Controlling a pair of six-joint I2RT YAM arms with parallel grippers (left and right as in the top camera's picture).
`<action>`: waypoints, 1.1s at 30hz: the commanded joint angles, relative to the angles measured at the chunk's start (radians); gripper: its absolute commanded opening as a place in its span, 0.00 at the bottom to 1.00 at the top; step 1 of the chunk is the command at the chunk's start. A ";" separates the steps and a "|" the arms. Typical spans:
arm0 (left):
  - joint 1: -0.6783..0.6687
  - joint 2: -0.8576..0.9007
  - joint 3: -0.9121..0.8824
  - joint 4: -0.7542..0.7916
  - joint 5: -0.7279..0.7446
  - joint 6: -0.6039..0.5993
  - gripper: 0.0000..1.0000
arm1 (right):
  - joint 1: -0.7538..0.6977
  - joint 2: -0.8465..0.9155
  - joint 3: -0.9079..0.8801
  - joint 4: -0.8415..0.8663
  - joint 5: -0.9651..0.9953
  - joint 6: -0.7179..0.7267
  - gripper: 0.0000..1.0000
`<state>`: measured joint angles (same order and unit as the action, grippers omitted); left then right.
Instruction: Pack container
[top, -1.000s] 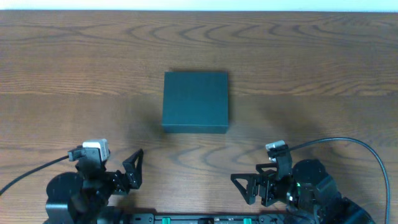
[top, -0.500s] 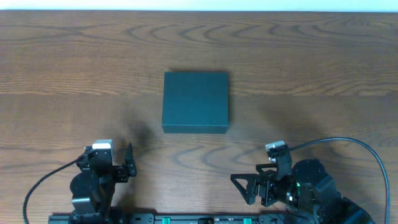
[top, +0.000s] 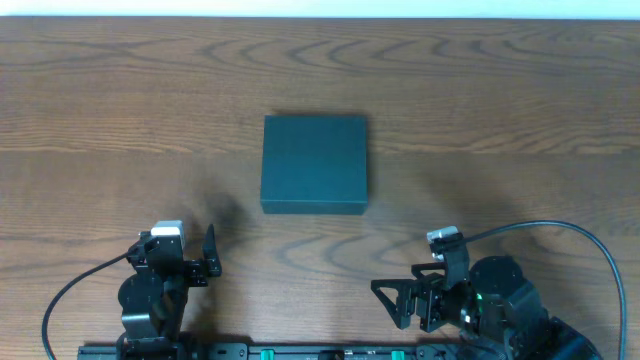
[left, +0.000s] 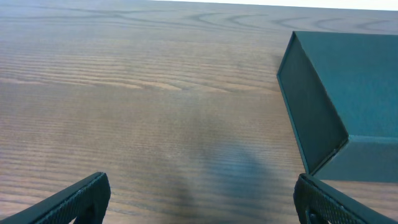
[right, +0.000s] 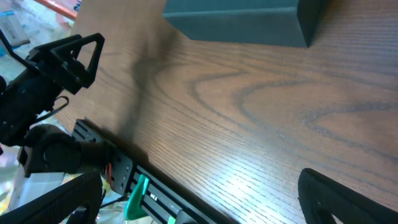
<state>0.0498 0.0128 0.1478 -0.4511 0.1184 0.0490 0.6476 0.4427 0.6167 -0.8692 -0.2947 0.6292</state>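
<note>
dark teal and matte, the container (top: 315, 163) sits flat on the wooden table (top: 500, 100), a little above the middle of the overhead frame, lid down and closed. nothing touches it, and both arms are well apart from it along the bottom edge of that view.

the left gripper (left: 202, 182) is at the lower left of the overhead frame, pointing up toward the box. from its own wrist camera the two dark fingers show only in the bottom corners, so the jaws stand wide with bare wood grain between them. the container fills the upper right of that view, one corner and a side wall turned toward the camera.

the right gripper (right: 199, 179) is at the lower right of the overhead frame, aimed toward the left. in its wrist view the fingers also sit far out at the bottom corners, jaws wide and holding nothing. the container runs along the top edge of that picture, and the left gripper shows in the upper left. a black rail (right: 118, 168) with a green part on it crosses the lower left.

a black cable (top: 570, 235) loops over the table at the right of the overhead frame.
</note>
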 joint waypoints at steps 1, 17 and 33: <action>0.000 -0.008 -0.020 0.004 -0.014 -0.011 0.95 | 0.008 -0.006 -0.003 0.002 0.007 0.013 0.99; 0.000 -0.008 -0.020 0.004 -0.014 -0.011 0.95 | 0.008 -0.006 -0.003 0.002 0.007 0.013 0.99; 0.000 -0.008 -0.020 0.004 -0.014 -0.011 0.95 | -0.204 -0.285 -0.227 0.194 0.284 -0.671 0.99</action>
<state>0.0498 0.0128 0.1471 -0.4458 0.1184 0.0490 0.4919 0.2169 0.4515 -0.6758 -0.0452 0.1017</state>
